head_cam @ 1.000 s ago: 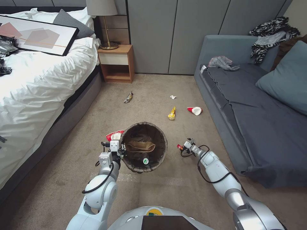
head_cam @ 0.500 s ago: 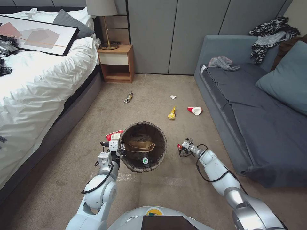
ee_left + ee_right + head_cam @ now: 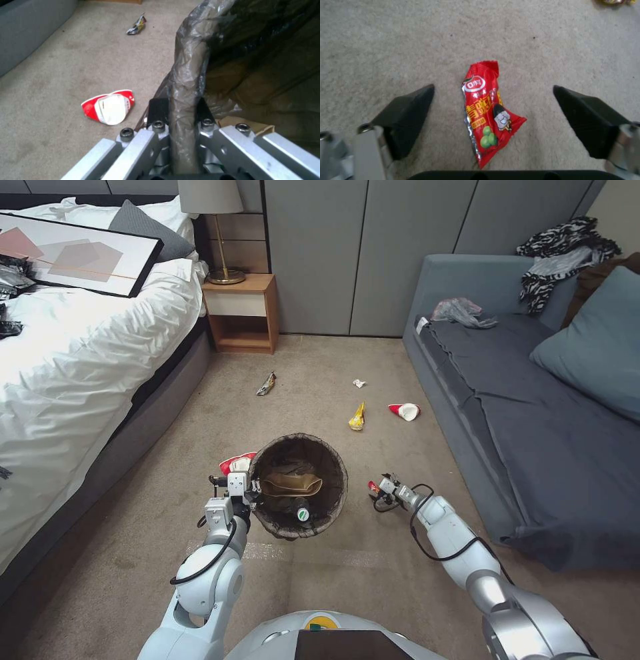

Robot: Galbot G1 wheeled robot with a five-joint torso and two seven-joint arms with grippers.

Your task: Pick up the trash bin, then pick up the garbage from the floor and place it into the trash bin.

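Right gripper (image 3: pixel 493 110) sits low over the carpet, fingers spread wide, nothing held. The red snack wrapper (image 3: pixel 488 113) lies flat on the floor right between the two finger pads (image 3: pixel 408 117), touching neither. In the right wrist view its long axis runs along the gap, crosswise to the line the fingers close on, so closing would pinch it across its narrow width. It sits slightly nearer one pad than the other, but well inside the span. In the head view the wrapper (image 3: pixel 374 488) is just ahead of the right gripper (image 3: pixel 385 488), on the floor to the right of the trash bin (image 3: pixel 300 485).

Left gripper (image 3: pixel 178 112) is clamped on the bag-covered rim of the trash bin (image 3: pixel 186 75), one finger outside, one inside; in the head view the left gripper (image 3: pixel 240 488) is at the bin's left edge. Whether the bin is lifted or resting on the floor can't be told. Brown paper and a green-capped bottle (image 3: pixel 301 511) already lie inside.

Other litter: crushed red-and-white cup (image 3: pixel 108 107) just beside the bin on its left, yellow wrapper (image 3: pixel 358 417), second cup (image 3: pixel 405 411), white wad (image 3: pixel 359 383), dark wrapper (image 3: pixel 267 384) farther out.

Judgement: right arm is plainly the nearer one; wrapper is centred enough, so only the last bit of descent and a close are needed.
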